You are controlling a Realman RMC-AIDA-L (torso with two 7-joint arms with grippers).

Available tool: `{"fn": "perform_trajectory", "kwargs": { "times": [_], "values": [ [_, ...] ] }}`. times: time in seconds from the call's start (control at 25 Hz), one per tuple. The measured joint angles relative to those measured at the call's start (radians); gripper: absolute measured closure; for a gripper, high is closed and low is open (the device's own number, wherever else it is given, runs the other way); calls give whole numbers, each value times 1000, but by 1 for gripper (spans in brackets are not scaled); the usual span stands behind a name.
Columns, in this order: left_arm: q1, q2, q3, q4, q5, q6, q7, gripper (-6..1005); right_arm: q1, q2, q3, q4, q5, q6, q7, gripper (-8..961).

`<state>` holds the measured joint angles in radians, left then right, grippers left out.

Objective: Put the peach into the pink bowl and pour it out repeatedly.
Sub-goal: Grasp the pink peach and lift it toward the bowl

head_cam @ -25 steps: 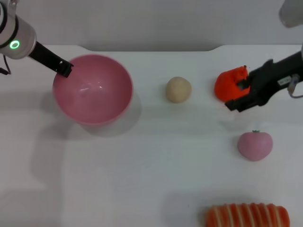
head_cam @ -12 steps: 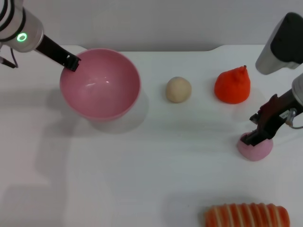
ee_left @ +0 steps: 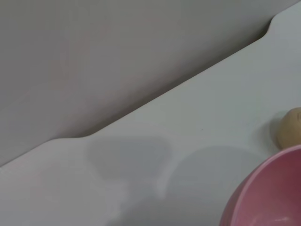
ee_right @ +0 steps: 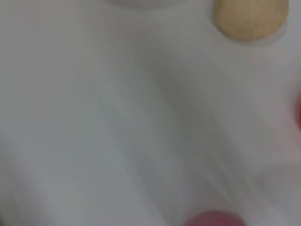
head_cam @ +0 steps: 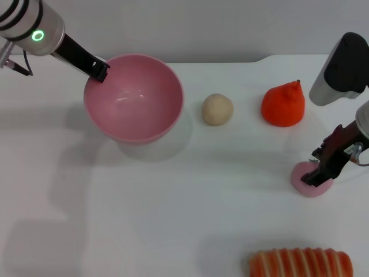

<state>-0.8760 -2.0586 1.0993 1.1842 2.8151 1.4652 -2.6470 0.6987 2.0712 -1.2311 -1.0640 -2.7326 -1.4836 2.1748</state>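
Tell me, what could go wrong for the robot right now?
The right gripper sits on top of the small round peach, so the peach might roll or squirt out sideways. The left gripper holds the pink bowl only at its rim, so the bowl might tip or slip. The bowl is far from the peach, a long carry.

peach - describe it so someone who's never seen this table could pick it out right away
Start at the white table and go to its right side, where the right gripper comes down. The peach sits directly under that gripper, nearer the robot than the orange-red pointed fruit. It is the only small pale-pink round thing; the beige ball is tan and the pink bowl far bigger.
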Motion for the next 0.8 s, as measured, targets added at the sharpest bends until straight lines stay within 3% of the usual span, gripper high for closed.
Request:
{"fn": "perform_trajectory", "kwargs": {
  "times": [0.4, 0.8],
  "values": [
    [-5, 0, -2, 0, 0, 0, -1, 964, -5, -2, -50, 2, -19, 11, -21, 392],
    [-5, 0, -3, -3, -21, -3, -1, 964, -13, 0, -54, -19, -25, 43, -29, 747]
  ]
}}
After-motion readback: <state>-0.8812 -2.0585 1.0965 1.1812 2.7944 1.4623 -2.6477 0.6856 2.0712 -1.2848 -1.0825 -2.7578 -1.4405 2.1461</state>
